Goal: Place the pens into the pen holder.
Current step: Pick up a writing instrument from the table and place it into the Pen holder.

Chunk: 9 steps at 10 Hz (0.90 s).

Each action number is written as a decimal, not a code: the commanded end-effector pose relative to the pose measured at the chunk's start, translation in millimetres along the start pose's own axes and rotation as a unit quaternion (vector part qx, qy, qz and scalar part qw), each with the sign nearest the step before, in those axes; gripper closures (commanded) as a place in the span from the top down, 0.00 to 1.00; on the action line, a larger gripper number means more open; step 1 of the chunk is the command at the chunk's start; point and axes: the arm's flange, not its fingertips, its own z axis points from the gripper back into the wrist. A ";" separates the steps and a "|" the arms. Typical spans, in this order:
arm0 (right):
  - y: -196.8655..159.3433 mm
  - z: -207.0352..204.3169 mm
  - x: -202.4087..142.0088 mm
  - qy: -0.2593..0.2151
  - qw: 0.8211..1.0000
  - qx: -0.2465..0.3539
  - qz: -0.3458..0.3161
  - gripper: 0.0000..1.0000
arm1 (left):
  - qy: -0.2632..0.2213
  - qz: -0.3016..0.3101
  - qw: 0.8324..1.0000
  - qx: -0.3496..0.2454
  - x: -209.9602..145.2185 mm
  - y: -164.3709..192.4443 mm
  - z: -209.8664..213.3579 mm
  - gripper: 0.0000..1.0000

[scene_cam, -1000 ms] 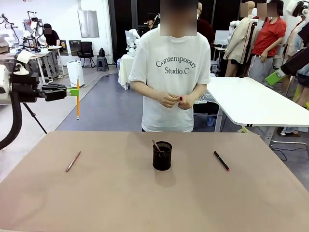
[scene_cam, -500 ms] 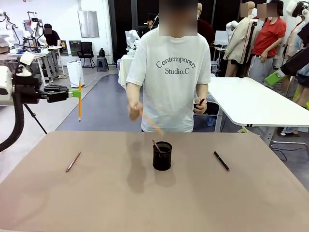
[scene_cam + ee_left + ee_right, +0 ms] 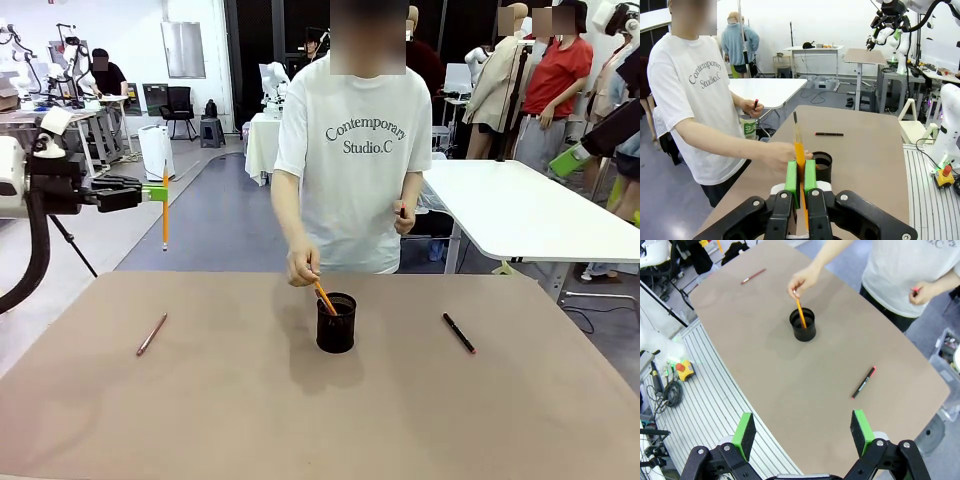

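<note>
Down to the cup has come the person's hand (image 3: 301, 268), and it is now dipping a second orange pencil (image 3: 323, 296) slantwise into the small black wire-mesh pen holder (image 3: 336, 322), which is standing upright near the middle of the tan table (image 3: 250, 420). My left pincer (image 3: 152, 193) is clamping a thin yellow-orange pencil (image 3: 165, 215) upright between its green pads, high off the table's left side and well apart from the holder. My right pincer (image 3: 802, 431) is hanging wide above the table, gripping nothing. A pinkish-brown pen (image 3: 151, 335) is lying flat left of the holder and a red-tipped black pen (image 3: 459, 333) right of it, both well apart from it.
</note>
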 end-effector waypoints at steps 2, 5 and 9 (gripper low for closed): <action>1.4 0.6 2.3 -0.006 1.000 0.005 -0.002 1.00 | 0.000 -0.001 1.000 0.000 0.7 -1.6 -0.6 0.00; 1.4 0.6 2.3 -0.006 1.000 0.005 -0.002 1.00 | 0.000 -0.001 1.000 0.000 0.7 -1.6 -0.6 0.00; 1.4 0.6 2.3 -0.006 1.000 0.005 -0.002 1.00 | 0.000 -0.001 1.000 0.000 0.7 -1.6 -0.6 0.00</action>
